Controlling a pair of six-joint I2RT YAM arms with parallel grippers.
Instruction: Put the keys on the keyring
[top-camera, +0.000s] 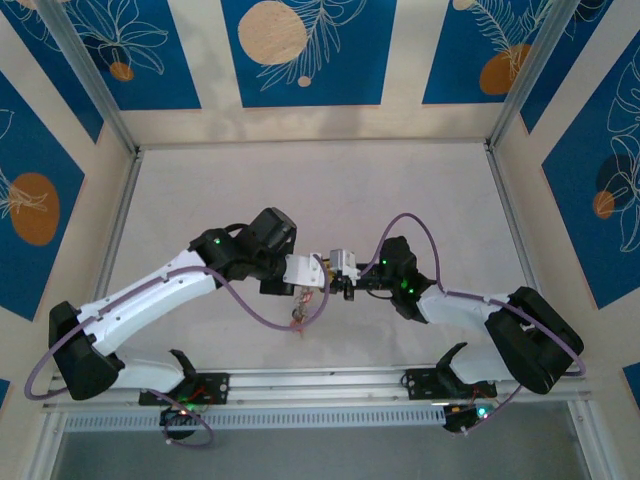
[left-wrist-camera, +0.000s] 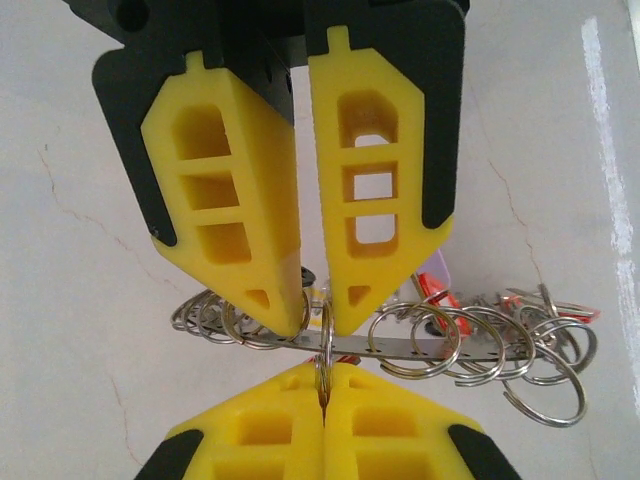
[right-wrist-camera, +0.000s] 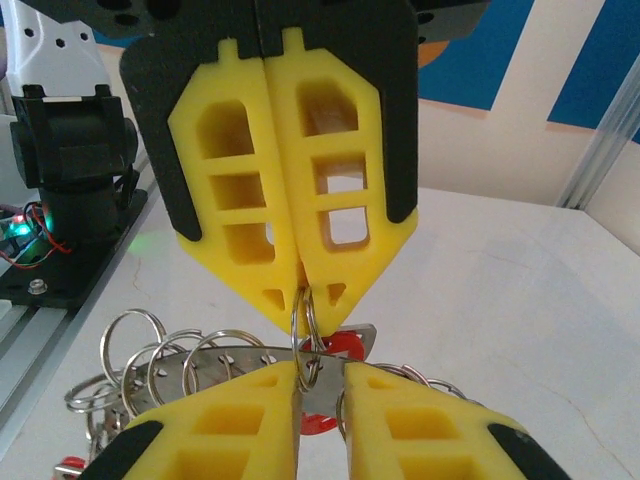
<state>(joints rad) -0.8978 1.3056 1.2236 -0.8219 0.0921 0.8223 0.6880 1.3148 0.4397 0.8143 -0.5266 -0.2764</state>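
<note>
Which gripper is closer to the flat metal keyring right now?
Left. The left gripper has its jaws clamped on a small split ring at the keyring's edge; the right gripper faces it, jaws part open around that ring.

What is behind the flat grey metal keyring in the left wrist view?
Behind the flat grey metal keyring, red plastic tags and pale table show; any keys are covered by silver wire rings.

The keyring (left-wrist-camera: 400, 347) is a flat grey band with punched holes, fringed with small split rings (left-wrist-camera: 545, 395). Red-tagged keys (right-wrist-camera: 345, 346) bunch up right beside it.
</note>
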